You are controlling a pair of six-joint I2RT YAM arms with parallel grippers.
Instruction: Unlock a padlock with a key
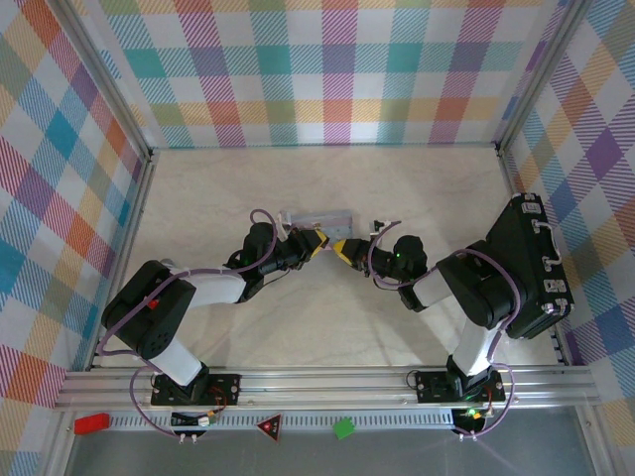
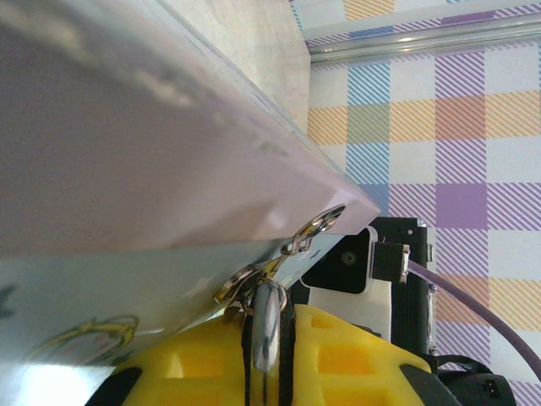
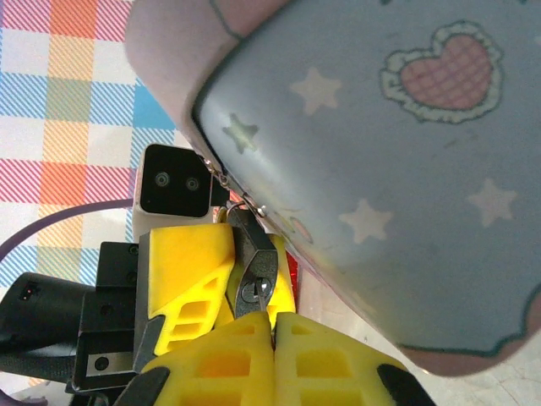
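Padlock, shackle toward tin, keyhole end seemingly facing right gripper

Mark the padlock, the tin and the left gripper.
padlock (image 3: 254,264), right wrist view, dark body.
tin (image 3: 380,194), right wrist view, blue starred face.
left gripper (image 2: 269,347), left wrist view, between fingertips.

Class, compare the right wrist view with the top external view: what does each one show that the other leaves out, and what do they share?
Right wrist view: the padlock close up, dark, keyhole towards the camera, pinched in the left gripper at a corner of the tin; the stars and heart printed on it.
Top external view: the left arm and right arm from base to wrist, the black case on the table.
Shared: the tin, with the left gripper and right gripper meeting tip to tip beside it.
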